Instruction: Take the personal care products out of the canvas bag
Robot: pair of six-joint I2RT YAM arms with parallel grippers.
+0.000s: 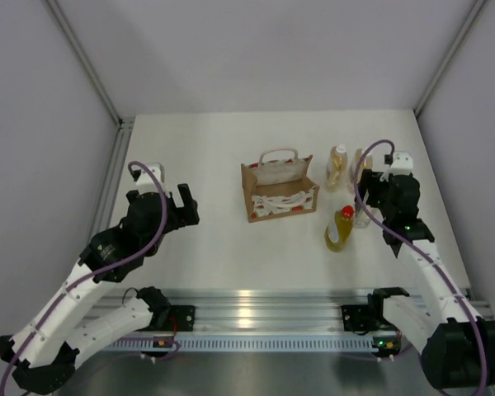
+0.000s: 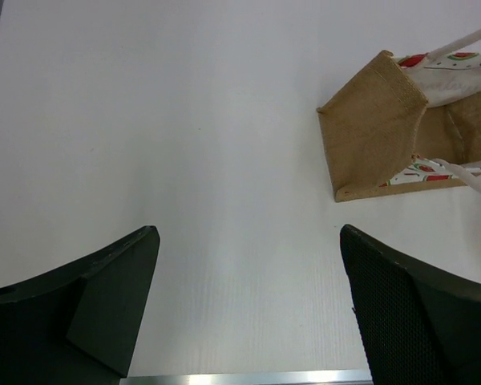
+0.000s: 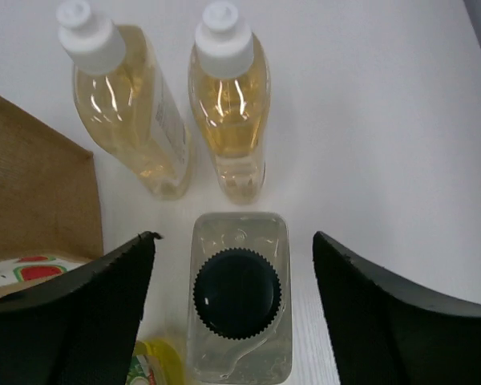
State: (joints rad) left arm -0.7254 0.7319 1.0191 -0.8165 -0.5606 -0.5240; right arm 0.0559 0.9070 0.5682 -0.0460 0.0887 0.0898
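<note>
upright in the middle of the table (image 1: 206, 148), mouth open: the canvas bag (image 1: 280, 191). just right of it, out on the tabletop: an amber bottle (image 3: 136, 120) and a second amber bottle (image 3: 228, 112), white-capped, side by side at the far end; nearer, a clear bottle (image 3: 239, 233) with dark cap; nearest, a yellow bottle (image 1: 340, 233) with red cap. around the clear bottle, the right gripper (image 3: 234, 241), parted, a gap either side, gripping nothing. well left of the bag, the left gripper (image 2: 248, 233), spread wide over bare table, holding nothing.

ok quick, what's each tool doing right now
left tool: open, holding nothing
right tool: open, one finger on either side of the clear bottle, with gaps both sides, not gripping it
</note>
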